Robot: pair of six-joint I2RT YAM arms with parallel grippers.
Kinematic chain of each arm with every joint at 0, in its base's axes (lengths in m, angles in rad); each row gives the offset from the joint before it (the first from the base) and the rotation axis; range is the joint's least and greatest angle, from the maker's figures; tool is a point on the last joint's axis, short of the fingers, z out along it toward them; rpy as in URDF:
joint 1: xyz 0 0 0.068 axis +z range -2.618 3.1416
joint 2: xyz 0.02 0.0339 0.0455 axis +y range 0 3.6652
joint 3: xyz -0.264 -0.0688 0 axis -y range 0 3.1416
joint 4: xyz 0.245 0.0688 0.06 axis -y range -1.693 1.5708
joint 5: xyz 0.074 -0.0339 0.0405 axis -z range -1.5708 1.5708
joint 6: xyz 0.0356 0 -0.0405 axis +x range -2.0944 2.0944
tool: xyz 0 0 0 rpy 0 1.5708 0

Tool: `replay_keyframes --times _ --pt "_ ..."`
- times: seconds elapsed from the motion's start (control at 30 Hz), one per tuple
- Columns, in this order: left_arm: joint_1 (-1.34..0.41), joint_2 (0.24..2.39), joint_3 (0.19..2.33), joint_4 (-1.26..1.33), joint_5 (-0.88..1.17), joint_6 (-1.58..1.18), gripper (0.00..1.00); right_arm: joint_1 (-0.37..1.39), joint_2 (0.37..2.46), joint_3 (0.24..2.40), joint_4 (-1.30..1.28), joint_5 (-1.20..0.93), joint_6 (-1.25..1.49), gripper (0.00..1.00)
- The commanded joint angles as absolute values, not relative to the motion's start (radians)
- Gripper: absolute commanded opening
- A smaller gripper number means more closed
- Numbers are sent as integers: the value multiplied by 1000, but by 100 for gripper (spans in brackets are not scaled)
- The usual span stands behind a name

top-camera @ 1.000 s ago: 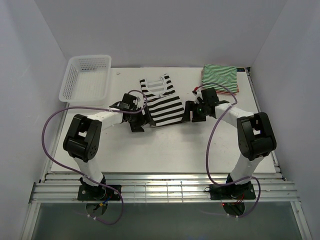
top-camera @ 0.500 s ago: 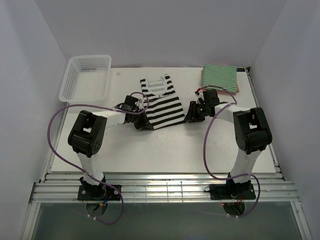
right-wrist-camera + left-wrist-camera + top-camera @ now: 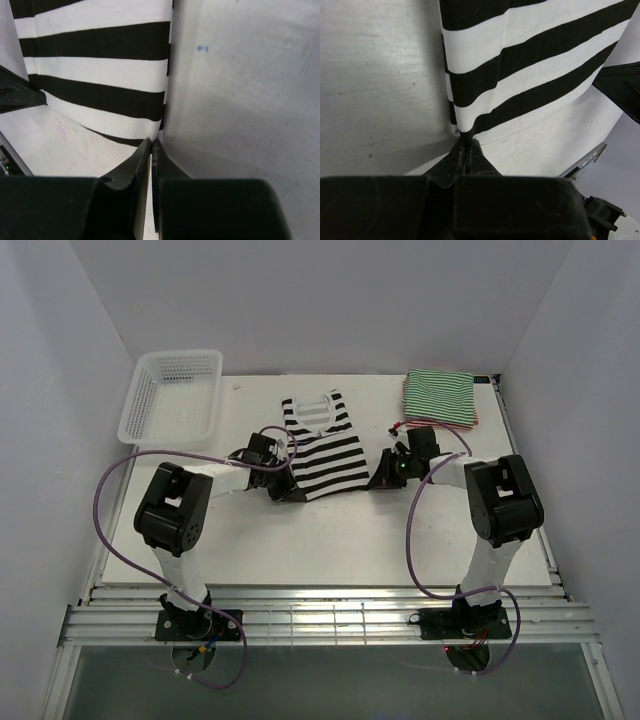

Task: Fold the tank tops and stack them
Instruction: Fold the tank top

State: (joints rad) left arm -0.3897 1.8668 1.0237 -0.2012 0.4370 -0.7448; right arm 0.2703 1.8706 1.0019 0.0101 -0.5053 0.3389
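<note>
Seen from above, both wrists hide their fingertips, and each wrist view cuts off most of the garment. The black-and-white tank top lies flat at the middle of the tabletop's far edge, and a folded green-and-white tank top sits at the far right corner. The left tool is pinched together on the striped top's near left hem corner. The right tool is clamped on its near right corner.

basket far left, spread tank top centre, folded tank tops far right.
</note>
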Motion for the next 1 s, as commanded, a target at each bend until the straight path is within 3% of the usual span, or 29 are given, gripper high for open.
replay_keyframes --times 0.0,0.27,0.5,0.63,0.97 --pt "-405 1778 979 -202 451 -758 0 272 1775 922 98 -594 360 8" --pt "-486 1423 822 -305 456 -831 0 273 1358 686 -61 -511 353 8" --pt "-515 1139 790 -400 496 -899 0 272 981 687 -316 -474 325 8" --pt "-517 1121 848 -429 471 -896 0 272 954 748 -354 -469 325 8" --pt "-460 1271 995 -486 351 -874 0 270 1166 980 -298 -471 301 8"
